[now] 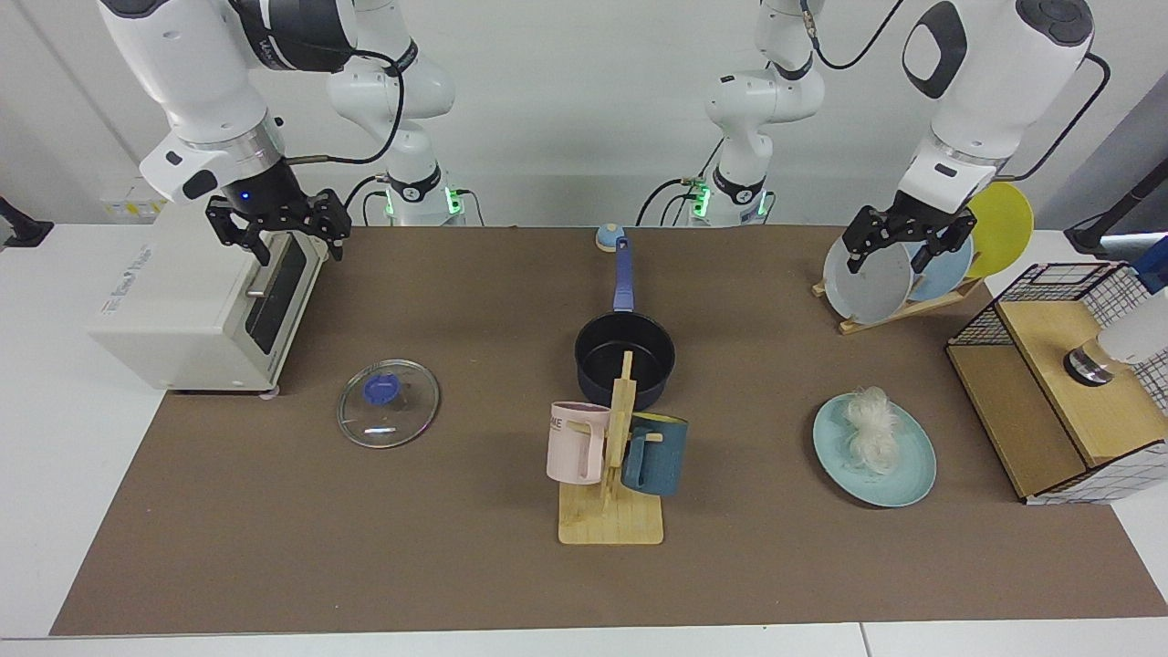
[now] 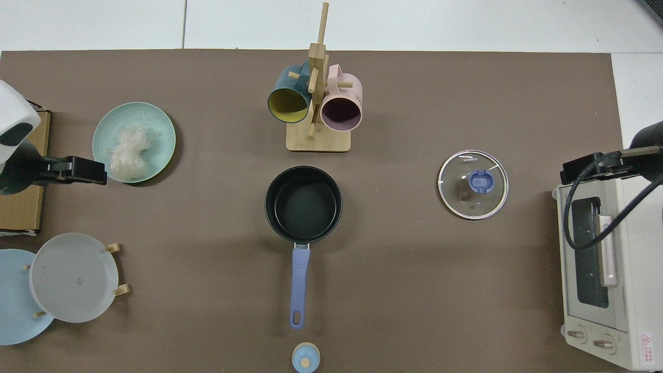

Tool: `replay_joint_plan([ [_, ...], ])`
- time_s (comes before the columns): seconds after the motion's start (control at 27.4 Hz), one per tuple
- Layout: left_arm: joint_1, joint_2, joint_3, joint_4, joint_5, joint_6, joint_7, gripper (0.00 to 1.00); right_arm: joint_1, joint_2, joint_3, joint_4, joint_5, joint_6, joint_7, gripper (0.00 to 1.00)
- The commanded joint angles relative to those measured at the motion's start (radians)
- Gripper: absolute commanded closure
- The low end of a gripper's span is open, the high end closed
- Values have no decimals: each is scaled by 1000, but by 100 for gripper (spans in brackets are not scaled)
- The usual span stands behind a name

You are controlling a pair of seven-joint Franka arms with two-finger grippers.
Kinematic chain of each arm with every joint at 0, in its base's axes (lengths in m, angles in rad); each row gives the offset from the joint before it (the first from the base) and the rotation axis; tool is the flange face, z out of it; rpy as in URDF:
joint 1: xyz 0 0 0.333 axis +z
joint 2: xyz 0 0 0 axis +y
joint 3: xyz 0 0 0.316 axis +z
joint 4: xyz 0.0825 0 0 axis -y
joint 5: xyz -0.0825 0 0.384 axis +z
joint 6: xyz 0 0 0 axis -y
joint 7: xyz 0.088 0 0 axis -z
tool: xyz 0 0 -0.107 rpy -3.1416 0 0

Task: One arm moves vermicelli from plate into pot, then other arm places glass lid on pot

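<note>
Where heaped, fluffy white vermicelli point(image 1: 869, 423)

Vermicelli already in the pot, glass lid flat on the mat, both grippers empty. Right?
Not quite. The pot is empty; the vermicelli lies on the light-teal plate, as the top view shows. The glass lid does lie flat on the mat, and left gripper and right gripper hold nothing.

A plain white wall point(image 1: 566, 100) runs along twelve o'clock behind a white table point(image 1: 55, 511), most of which lies under a brown mat point(image 1: 438, 566). At nine o'clock a white toaster oven point(image 1: 196, 306) stands on the mat's edge; at three o'clock sits a wooden box with a wire grid basket point(image 1: 1063, 392). Light is even and soft, with faint shadows on the mat.
</note>
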Motion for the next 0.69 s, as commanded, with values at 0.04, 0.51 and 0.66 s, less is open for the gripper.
replay_joint_plan([
  [0.04,12,-6,-8,-4,10,1,10,0,-12,-20,6,-39,43,71,4,0],
  [0.51,12,-6,-8,-4,10,1,8,0,-8,100,8,19,38,125,16,0],
  [0.66,12,-6,-8,-4,10,1,8,0,-3,121,9,0,38,206,27,0],
])
